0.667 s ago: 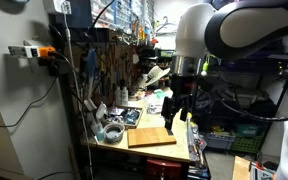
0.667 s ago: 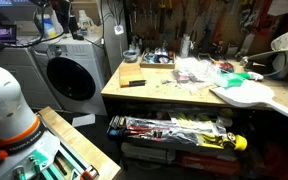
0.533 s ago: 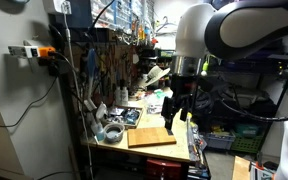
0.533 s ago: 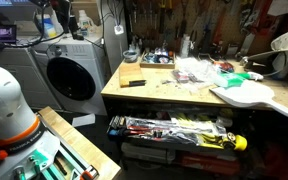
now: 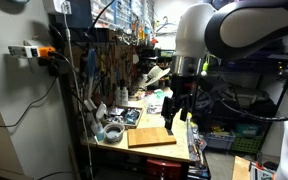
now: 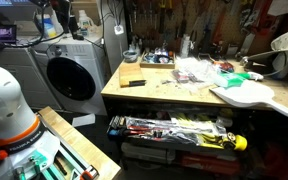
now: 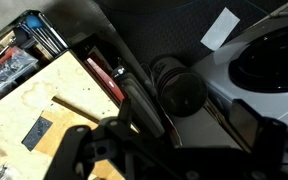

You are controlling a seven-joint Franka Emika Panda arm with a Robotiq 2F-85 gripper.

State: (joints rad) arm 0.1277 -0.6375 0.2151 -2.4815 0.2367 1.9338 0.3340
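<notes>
My gripper (image 5: pixel 178 118) hangs open and empty high up, past the edge of a cluttered workbench with a light wooden board (image 5: pixel 151 137) on it. In the wrist view the two dark fingers (image 7: pixel 174 152) frame the bottom of the picture, spread apart with nothing between them. Below them are the bench's edge (image 7: pixel 34 110), a black cylinder (image 7: pixel 179 85) and a white machine (image 7: pixel 269 60) beside the bench. The gripper shows in the exterior view that faces the bench front.
A pegboard of tools (image 5: pixel 104 60) and a bluish roll (image 5: pixel 111 132) stand left of the board. An exterior view shows the bench top (image 6: pixel 164 92), a white dustpan (image 6: pixel 246 95), an open tool drawer (image 6: pixel 174 130) and a washer (image 6: pixel 72 72).
</notes>
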